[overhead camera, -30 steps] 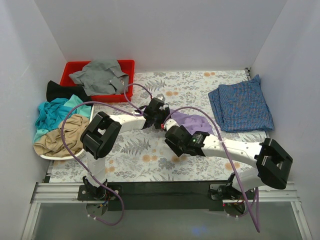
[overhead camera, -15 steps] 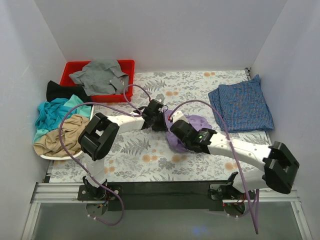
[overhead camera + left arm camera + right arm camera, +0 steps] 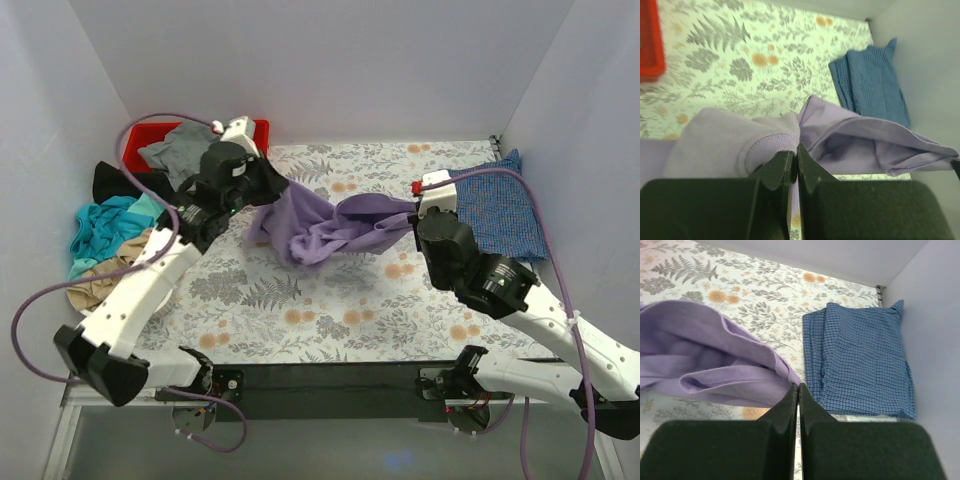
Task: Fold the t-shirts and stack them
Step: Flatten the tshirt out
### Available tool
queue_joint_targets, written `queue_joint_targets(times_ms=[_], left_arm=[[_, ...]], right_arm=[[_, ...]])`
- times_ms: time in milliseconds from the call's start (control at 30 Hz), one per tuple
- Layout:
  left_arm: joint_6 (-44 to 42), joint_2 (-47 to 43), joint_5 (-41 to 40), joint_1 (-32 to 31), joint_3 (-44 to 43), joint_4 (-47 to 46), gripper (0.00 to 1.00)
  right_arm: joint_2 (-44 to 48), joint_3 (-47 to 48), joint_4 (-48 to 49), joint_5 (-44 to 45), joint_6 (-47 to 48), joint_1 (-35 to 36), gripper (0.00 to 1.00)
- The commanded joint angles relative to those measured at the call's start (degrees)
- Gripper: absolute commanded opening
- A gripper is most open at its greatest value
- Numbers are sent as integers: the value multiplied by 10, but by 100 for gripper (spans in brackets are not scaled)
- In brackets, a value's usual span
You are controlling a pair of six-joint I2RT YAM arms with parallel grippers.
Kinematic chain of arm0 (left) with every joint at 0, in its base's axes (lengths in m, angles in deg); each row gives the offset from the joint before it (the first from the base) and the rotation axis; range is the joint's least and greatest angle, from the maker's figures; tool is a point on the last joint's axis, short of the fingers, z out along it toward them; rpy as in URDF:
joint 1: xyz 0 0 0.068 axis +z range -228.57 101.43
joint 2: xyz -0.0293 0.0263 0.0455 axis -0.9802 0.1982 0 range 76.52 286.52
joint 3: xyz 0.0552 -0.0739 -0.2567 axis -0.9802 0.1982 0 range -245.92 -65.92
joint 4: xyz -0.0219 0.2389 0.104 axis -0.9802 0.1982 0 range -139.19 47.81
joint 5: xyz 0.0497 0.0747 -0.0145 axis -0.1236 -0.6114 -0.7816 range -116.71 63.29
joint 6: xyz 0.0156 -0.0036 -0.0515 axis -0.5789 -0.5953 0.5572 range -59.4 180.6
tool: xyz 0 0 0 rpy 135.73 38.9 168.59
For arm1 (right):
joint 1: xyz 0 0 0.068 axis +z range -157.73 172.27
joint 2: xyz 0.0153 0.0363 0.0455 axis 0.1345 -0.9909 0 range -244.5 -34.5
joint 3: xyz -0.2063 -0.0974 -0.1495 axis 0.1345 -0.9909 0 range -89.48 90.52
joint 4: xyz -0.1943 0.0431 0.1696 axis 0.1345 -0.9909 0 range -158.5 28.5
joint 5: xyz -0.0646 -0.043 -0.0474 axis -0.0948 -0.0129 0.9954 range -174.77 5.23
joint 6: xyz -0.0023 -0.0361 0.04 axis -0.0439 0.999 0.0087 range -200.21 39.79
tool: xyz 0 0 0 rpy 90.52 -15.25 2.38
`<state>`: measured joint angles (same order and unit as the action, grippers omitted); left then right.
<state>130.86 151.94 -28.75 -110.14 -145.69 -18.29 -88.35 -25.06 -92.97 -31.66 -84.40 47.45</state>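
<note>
**Lavender shirt strung between both grippers above the floral cover**

The lavender t-shirt [image 3: 330, 225] hangs bunched and stretched between the two arms over the middle of the table, sagging in folds toward its left end. Whether its lowest fold touches the cover cannot be told from above.

The left gripper [image 3: 266, 188] holds the shirt's left end. In the left wrist view its fingers [image 3: 782, 162] are pressed together on a ribbed hem of the purple cloth. The right gripper [image 3: 421, 214] holds the opposite end. In the right wrist view its fingers [image 3: 790, 397] are likewise closed tight, with a stitched edge of the shirt pinched at their tips.

Just beyond the right gripper, the blue checked t-shirt [image 3: 492, 212] lies folded flat on the table near the right wall, apart from the lavender one.

At the far left corner, a grey t-shirt [image 3: 190, 150] is draped in a red bin [image 3: 138, 133]. In front of the bin, along the left wall, there is a loose pile: a black t-shirt [image 3: 115, 180] nearest the bin, then a teal t-shirt [image 3: 100, 225], then a tan t-shirt [image 3: 115, 270] closest to the arm bases. These three are crumpled and overlap one another.

The floral table cover [image 3: 300, 310] spreads under everything.
</note>
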Motion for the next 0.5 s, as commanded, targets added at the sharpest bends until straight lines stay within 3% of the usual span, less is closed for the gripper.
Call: queue_joint_targets(times_ms=[0,233,467], left_arm=[[-18,-55,-54,5,-22,97,0],[2,-133,-130,7,6,146,0],[-12,-108,-190,8,-21,210,4]], right_arm=[[22,20,-13,84,11,-2,1],[74,10,-14,139,20,-1,1],[95,-10,-18,156,15,0,1]])
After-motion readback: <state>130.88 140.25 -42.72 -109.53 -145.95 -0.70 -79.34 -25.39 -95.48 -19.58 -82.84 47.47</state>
